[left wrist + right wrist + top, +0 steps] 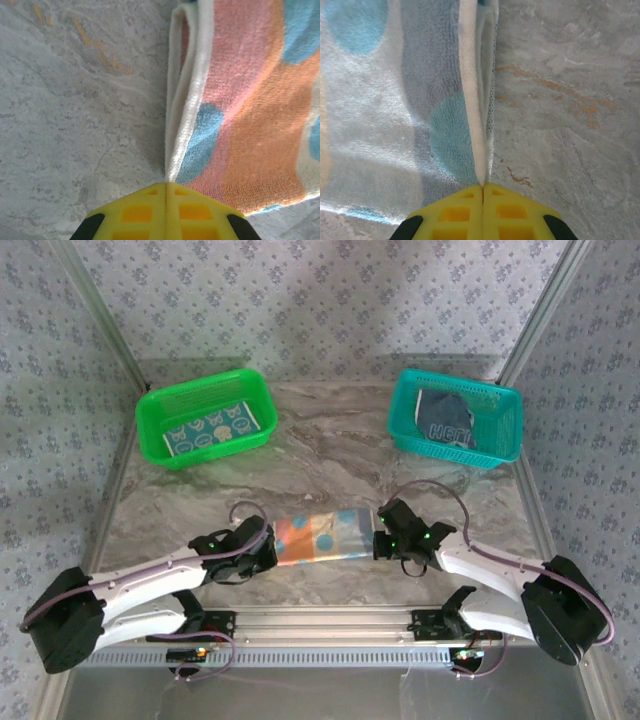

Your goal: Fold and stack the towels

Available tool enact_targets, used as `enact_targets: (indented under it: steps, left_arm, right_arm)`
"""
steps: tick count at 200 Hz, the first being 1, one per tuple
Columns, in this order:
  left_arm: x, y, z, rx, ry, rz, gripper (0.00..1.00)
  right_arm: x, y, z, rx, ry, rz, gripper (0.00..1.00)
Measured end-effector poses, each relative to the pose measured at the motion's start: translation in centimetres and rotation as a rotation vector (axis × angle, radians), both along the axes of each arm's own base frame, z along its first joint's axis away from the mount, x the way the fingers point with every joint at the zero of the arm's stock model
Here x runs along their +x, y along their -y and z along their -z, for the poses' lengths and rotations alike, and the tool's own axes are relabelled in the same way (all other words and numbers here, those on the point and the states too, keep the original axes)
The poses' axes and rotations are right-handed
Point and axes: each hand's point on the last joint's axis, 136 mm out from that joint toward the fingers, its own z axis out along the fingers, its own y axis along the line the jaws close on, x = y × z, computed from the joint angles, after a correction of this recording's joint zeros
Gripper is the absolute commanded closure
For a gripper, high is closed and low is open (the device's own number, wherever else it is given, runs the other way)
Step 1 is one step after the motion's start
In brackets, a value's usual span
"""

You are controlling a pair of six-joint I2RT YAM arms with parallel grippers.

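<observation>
Left gripper (pixel 166 186) and right gripper (pixel 483 187) were each pinched shut on a hem of the folded towel (pixel 324 537) — its nine and three o'clock ends — lying at six o'clock on the table (pixel 330 460). It looked soft, light and floppy; the hemmed corners seemed the best hold.

**Top view.** Fixed camera, high and behind the arm bases, facing down and forward over the whole table (pixel 330 455), far enough to take in the green basket (pixel 200 458) and the teal basket (pixel 510 425).

**Left wrist view.** Very close above the tabletop, looking along the left gripper (pixel 166 184) at the towel (pixel 250 125), left edge.

**Right wrist view.** Equally close, looking along the right gripper (pixel 483 186) at the towel's right edge.

All three views share this towel and the marble beside it.
</observation>
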Motion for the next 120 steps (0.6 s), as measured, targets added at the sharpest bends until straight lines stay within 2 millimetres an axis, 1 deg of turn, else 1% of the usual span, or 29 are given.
enact_targets:
  steps: [10, 17, 20, 22, 33, 38, 43, 48, 73, 92, 106, 120]
  left_arm:
    - [-0.1, -0.2, 0.4, 0.013, -0.007, 0.000, 0.64]
    - [-0.2, -0.4, 0.6, 0.022, -0.013, -0.005, 0.55]
    - [-0.2, -0.4, 0.7, 0.023, -0.015, -0.011, 0.53]
    - [-0.2, -0.5, 0.7, 0.030, -0.012, -0.001, 0.53]
    - [-0.1, -0.6, 0.7, 0.034, -0.011, -0.009, 0.52]
    - [-0.1, -0.6, 0.7, 0.038, -0.010, -0.005, 0.51]
    - [0.0, -0.6, 0.6, 0.041, -0.005, -0.002, 0.48]
    - [0.1, -0.6, 0.4, 0.045, 0.000, -0.001, 0.47]
    - [1.1, 0.1, -1.1, 0.036, 0.042, 0.012, 0.47]
    - [2.2, 0.8, -2.3, 0.012, 0.083, 0.018, 0.47]
    - [2.9, 1.1, -2.7, 0.009, 0.106, 0.016, 0.47]
    - [3.6, 1.3, -2.7, 0.015, 0.123, 0.005, 0.47]
  right_arm:
    - [0.0, 0.2, 0.2, -0.004, -0.002, 0.003, 0.84]
    - [0.0, 0.2, 0.3, -0.004, -0.001, 0.005, 0.74]
    - [0.0, 0.3, 0.3, -0.006, 0.001, 0.006, 0.70]
    - [0.0, 0.3, 0.3, -0.004, 0.000, 0.010, 0.68]
    - [0.1, 0.3, 0.1, -0.007, 0.009, 0.003, 0.65]
    - [0.1, 0.3, 0.0, -0.003, 0.014, 0.004, 0.64]
    - [0.2, 0.3, -0.2, 0.003, 0.021, 0.005, 0.63]
    - [0.3, 0.2, -0.4, 0.008, 0.028, 0.002, 0.63]
    - [0.6, -0.1, -1.7, 0.022, 0.066, -0.012, 0.64]
    - [1.1, -0.9, -2.8, 0.030, 0.096, -0.036, 0.65]
    - [1.5, -1.6, -3.4, 0.038, 0.116, -0.055, 0.65]
    - [1.9, -2.1, -3.4, 0.038, 0.124, -0.068, 0.66]
